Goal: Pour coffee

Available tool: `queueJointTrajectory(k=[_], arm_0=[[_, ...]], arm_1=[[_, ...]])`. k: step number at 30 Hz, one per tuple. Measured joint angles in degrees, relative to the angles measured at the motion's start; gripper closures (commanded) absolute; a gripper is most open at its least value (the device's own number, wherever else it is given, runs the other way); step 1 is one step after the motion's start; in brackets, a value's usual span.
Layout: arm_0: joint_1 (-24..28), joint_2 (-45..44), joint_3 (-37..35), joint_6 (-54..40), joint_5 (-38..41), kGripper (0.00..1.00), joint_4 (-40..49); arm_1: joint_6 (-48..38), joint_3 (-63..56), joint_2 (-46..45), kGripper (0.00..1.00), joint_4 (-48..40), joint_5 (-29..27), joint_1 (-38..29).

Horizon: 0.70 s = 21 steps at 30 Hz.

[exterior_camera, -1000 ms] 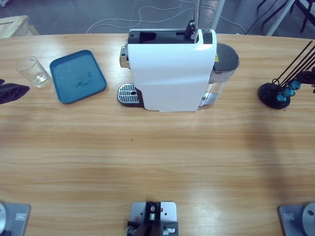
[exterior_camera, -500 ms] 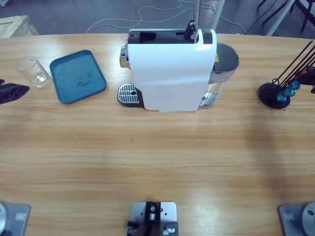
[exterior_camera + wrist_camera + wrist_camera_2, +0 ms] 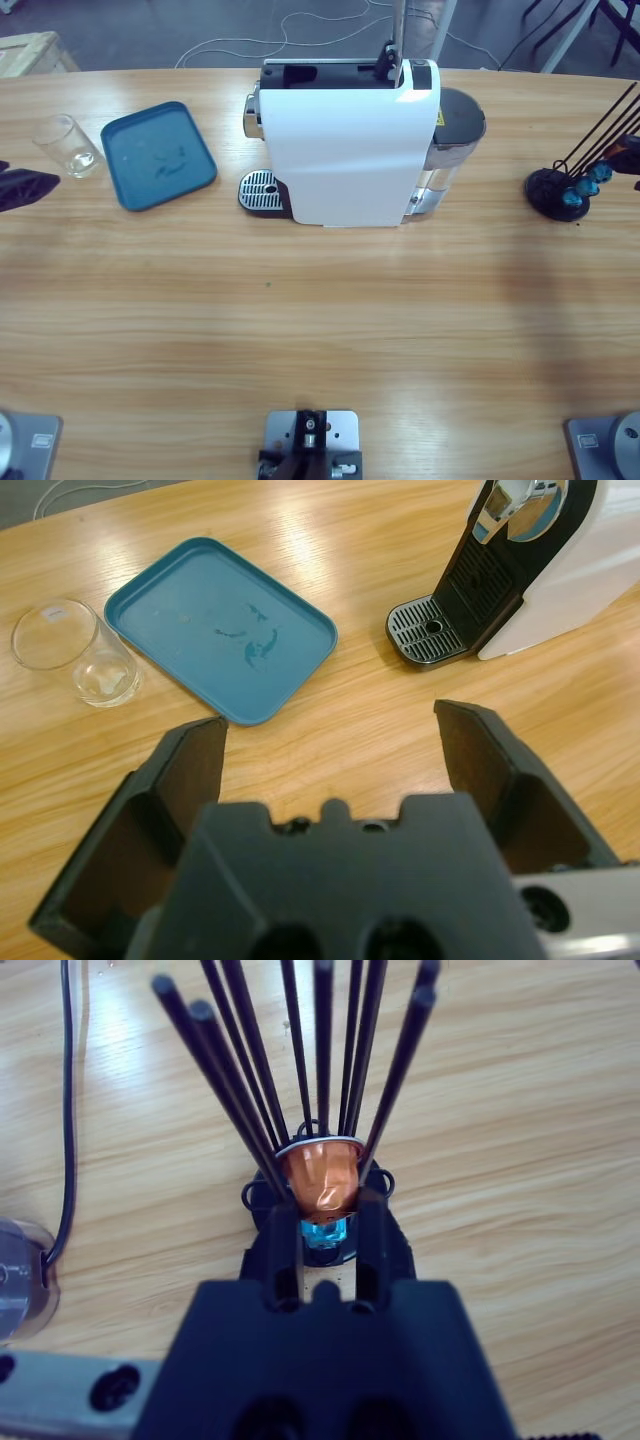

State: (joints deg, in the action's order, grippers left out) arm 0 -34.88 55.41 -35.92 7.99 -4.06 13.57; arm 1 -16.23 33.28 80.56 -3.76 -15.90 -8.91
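Observation:
No coffee shows anywhere; the clear glass [image 3: 68,146] [image 3: 75,655] stands empty at the table's far left, beside a blue tray [image 3: 158,155] [image 3: 220,625]. The white coffee machine [image 3: 345,150] stands in the middle with its drip grate [image 3: 261,190] [image 3: 432,640] bare. My left gripper [image 3: 330,720] [image 3: 40,182] hovers open at the left edge, just short of the glass and holding nothing. My right gripper [image 3: 325,1205] is shut on an orange capsule [image 3: 322,1175] among the black rods of the capsule rack [image 3: 565,190]. A blue capsule [image 3: 325,1232] sits below it.
A water tank [image 3: 455,125] sits on the machine's right side. The machine's lever [image 3: 392,50] stands raised at the back. Cables [image 3: 300,30] trail on the floor beyond the table. A wide stretch of bare wood [image 3: 320,330] lies in front of the machine.
At the right edge my right gripper is still at the rack with the orange capsule. The left gripper, glass and tray have not moved.

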Motion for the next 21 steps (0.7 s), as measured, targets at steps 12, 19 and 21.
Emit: queueJointTrajectory(k=[12,19,21], arm_0=[[0.0,0.0,0.1,0.0,0.0,0.119,-0.1],[-0.1,0.0,0.2,0.0,0.0,0.119,-0.4],[-0.1,0.0,0.2,0.0,0.0,0.119,-0.5]], arm_1=[[0.6,8.8,-13.1,1.0,18.1,-0.5,-0.2],[7.3,27.9,-15.3,1.0,32.7,0.2,-6.6],[11.4,32.2,-15.3,1.0,36.2,0.8,-15.8]])
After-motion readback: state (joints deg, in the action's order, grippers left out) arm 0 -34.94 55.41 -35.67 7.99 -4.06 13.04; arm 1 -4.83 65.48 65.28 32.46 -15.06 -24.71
